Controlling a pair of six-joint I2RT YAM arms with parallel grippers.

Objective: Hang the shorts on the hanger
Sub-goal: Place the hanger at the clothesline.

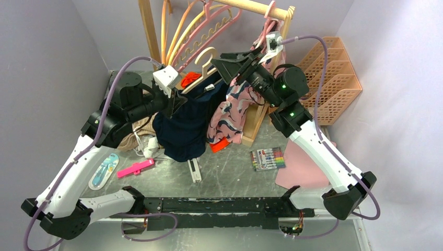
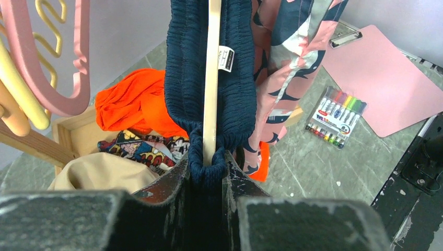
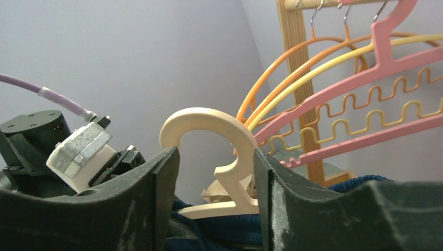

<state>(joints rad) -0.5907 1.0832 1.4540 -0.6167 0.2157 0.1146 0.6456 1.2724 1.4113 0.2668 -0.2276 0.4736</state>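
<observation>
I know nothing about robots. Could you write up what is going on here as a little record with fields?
left gripper: shut on the shorts, pinching the waistband against the hanger's bar
right gripper: open, a finger on each side of the hook
hanger: cream, up off the table, hook not on the rail
shorts: navy, hanging down from the hanger
nearby: pink printed shorts, marker pack

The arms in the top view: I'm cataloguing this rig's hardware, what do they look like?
The left arm and right arm have white links, black joints and bases, and loose purple cables. Green lights glow on the right one. Black fingers look scuffed.
</observation>
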